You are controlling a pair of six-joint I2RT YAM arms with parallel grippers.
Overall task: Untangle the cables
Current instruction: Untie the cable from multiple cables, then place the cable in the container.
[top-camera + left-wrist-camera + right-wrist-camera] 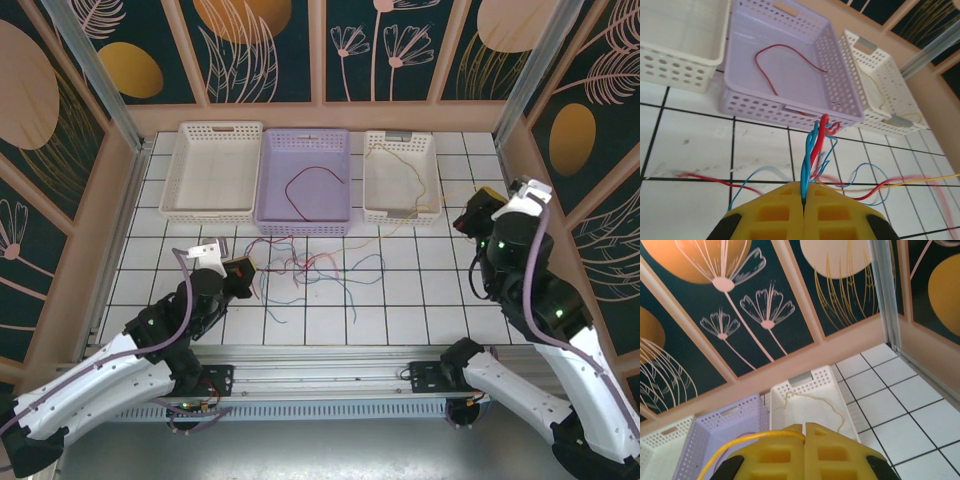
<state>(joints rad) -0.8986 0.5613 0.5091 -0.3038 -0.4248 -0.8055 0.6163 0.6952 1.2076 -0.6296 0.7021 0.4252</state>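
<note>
The cables lie in a loose tangle of red, blue and yellow-tan strands on the white-tiled tabletop, just in front of the baskets and between the two arms. The left pincer is raised at the tangle's left edge; in the left wrist view its yellow fingers are pressed together, pinching blue cables that rise from the seam in a tight twist, with a red strand wound alongside them near the top; more blue and red loops spread over the tiles on both sides of the twist.

The right pincer is held up at the right side of the tabletop, well apart from the tangle; in the right wrist view its fingers are also pressed together, nipping a yellow cable that leaves the seam and arcs down to the left.

Three baskets stand in a row at the far edge; the white basket on the left, the lilac basket in the middle and the right basket, also white, touch or nearly touch one another. A red cable lies curved on the floor of the lilac basket; a tan cable lies in the right basket.
</note>
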